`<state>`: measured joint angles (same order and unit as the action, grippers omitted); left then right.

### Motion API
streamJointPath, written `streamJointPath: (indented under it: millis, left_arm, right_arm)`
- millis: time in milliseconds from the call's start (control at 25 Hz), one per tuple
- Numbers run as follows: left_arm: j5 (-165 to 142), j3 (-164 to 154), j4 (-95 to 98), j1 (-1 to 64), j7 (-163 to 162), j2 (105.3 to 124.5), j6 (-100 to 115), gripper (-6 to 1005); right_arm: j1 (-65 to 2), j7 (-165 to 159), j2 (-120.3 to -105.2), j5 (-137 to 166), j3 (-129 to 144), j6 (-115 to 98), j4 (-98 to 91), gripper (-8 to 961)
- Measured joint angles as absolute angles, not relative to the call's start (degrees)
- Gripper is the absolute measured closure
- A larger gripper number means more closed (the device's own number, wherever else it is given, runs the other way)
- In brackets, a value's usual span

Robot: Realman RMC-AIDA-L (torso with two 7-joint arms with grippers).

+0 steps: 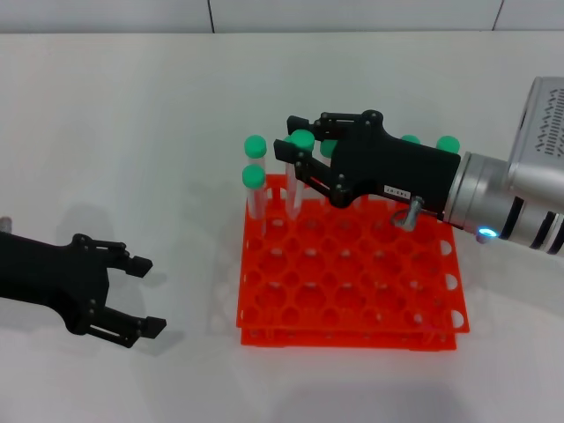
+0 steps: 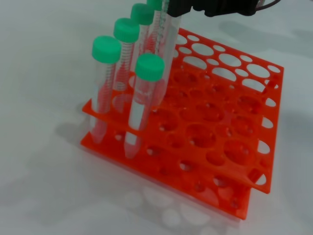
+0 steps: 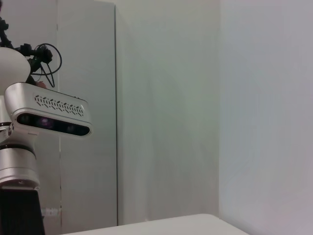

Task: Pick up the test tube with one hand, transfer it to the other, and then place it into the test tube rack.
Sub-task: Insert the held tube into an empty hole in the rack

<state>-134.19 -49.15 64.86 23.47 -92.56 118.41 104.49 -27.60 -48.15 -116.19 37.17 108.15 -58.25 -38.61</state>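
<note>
Left pincer nearest, idle low over counter, fingers apart, nothing held. Keep it parked well clear of rack.

Test tube rack flat on counter, most holes free, few capped tubes standing along far edge and at left.

Right pincer above rack's far-left area, fingers clamped on test tube just under green cap; tube near upright, its tip seemingly entering top-tier hole.

You should keep tube vertical, line up both tiers, lower slowly, avoid nudging neighbour tubes, release only once seated.
</note>
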Motion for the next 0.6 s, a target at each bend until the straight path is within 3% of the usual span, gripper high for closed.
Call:
streamJointPath:
  millis: [600]
  left_arm:
    - [-134.30, -50.32, 64.86, 23.43, -92.55, 118.42, 104.86, 111]
  right_arm:
    - [-27.59, -47.80, -116.18, 37.00, 108.51, -58.18, -38.58, 686]
